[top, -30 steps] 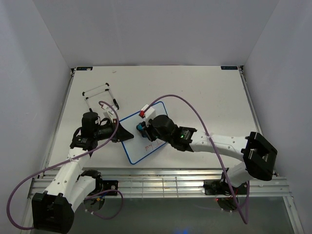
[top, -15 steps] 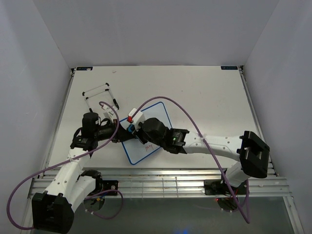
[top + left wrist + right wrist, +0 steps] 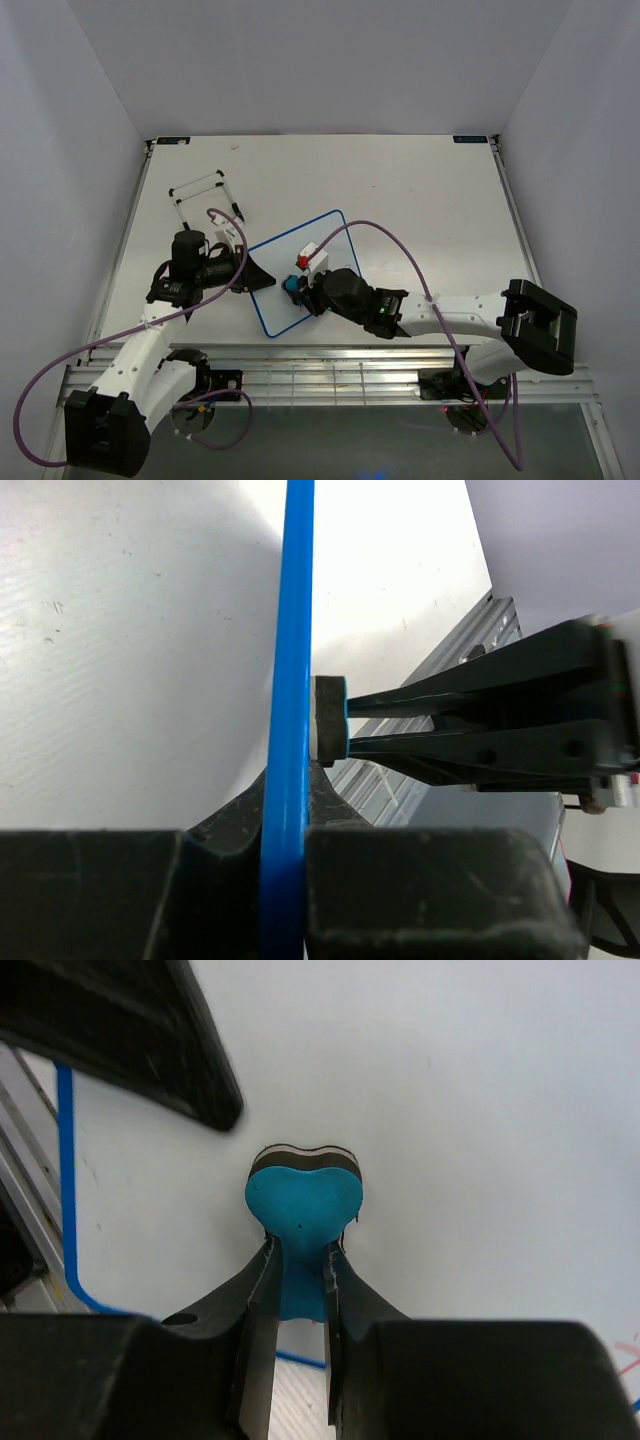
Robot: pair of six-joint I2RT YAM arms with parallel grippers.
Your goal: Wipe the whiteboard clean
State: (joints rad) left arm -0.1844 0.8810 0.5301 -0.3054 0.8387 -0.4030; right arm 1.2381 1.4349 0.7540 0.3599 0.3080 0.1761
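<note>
Small flat white whiteboard (image 3: 290, 245) with a thin blue rounded-corner frame: centre of the overhead view, held askew above the pale grey table (image 3: 420, 200), one corner toward upper right, one toward the lower edge. Lower right part hidden under the right arm.

Left gripper (image 3: 255, 276): black, at the board's left edge. In the left wrist view the blue frame (image 3: 290, 680) runs straight up between its jaws, which are clamped narrow on that edge. The held edge is lifted off the table.

Right gripper (image 3: 300, 288): over the board's lower left area, jaws pinched close on a small blue bow-shaped eraser (image 3: 291, 284). Right wrist view: eraser (image 3: 303, 1200) face-down on the white surface, its dark felt layer showing at the far rim, blue frame corner at lower left of that frame. One black finger (image 3: 150, 1030) of the left gripper fills the upper left. In the left wrist view the eraser (image 3: 330, 718) sits against the board, just beside the frame.

Faint red marks (image 3: 628, 1352): extreme lower right of the right wrist view, too small to read.

White-and-black wire stand (image 3: 198, 187): upper left of the table, well apart from the board.
</note>
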